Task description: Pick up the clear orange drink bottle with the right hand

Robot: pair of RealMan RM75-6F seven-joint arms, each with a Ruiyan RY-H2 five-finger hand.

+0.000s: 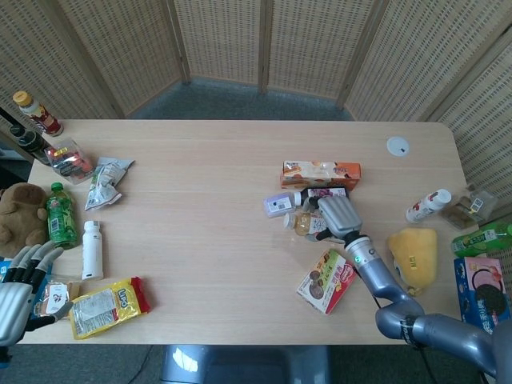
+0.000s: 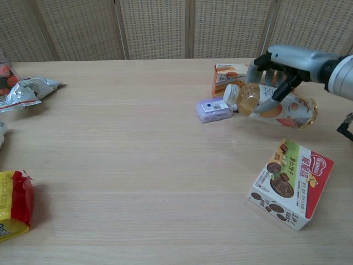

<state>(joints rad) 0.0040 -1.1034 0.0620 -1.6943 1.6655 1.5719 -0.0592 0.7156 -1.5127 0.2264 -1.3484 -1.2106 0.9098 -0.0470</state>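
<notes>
**Right robot hand holding the orange drink bottle above the counter**

The right robot hand [image 2: 281,66] is gripping the clear orange drink bottle [image 2: 270,105], its fingers [image 2: 282,88] wrapping over the top of the bottle's body. In the chest view the bottle is lying roughly sideways in the grasp, white cap pointing left and slightly up, clear of the counter [image 2: 138,154]. In the head view the same robot hand [image 1: 338,216] is covering most of the bottle [image 1: 302,224], with only the capped end showing to its left.

Just beside the cap end, a small lilac packet [image 2: 213,109] is lying flat on the counter, and an orange carton [image 2: 229,77] is sitting behind the bottle, partly hidden by it. A dark bottle [image 1: 318,193] is lying between the carton and the robot hand in the head view. A red and green snack box [image 2: 291,184] is lying at an angle on the counter nearer the camera, apart from the bottle.

The left robot hand [image 1: 18,290] is hanging past the counter's left near corner, fingers spread and holding nothing, next to a yellow snack bag [image 1: 107,306].
</notes>
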